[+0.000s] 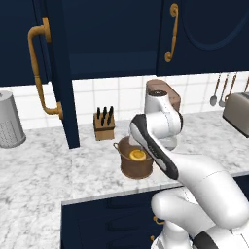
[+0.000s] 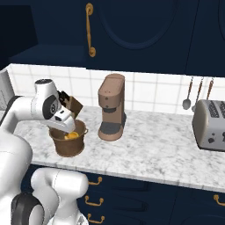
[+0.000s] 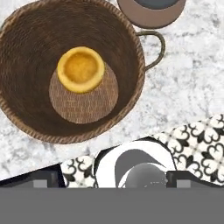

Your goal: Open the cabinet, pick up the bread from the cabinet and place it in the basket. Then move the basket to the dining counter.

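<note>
The brown basket (image 1: 136, 164) (image 2: 68, 143) (image 3: 26, 52) stands on the marble kitchen counter. The round orange-yellow bread (image 1: 138, 154) (image 2: 71, 136) (image 3: 81, 69) lies on its bottom. My gripper (image 2: 66, 126) (image 3: 113, 179) hangs just above the basket, open, with nothing between its fingers; in the hand view the two tips stand far apart at the bottom. The navy cabinet (image 1: 112, 39) is open, its door (image 1: 61, 73) swung out to the left with the brass handle (image 1: 38, 73) showing. The dining counter is out of view.
A knife block (image 1: 104, 124) stands behind the basket and a brown coffee machine (image 1: 165, 92) (image 2: 112, 107) just right of it. A toaster (image 1: 237, 112) (image 2: 210, 125) sits far right under hanging utensils (image 1: 219, 91). A grey perforated cylinder (image 1: 8, 119) is far left.
</note>
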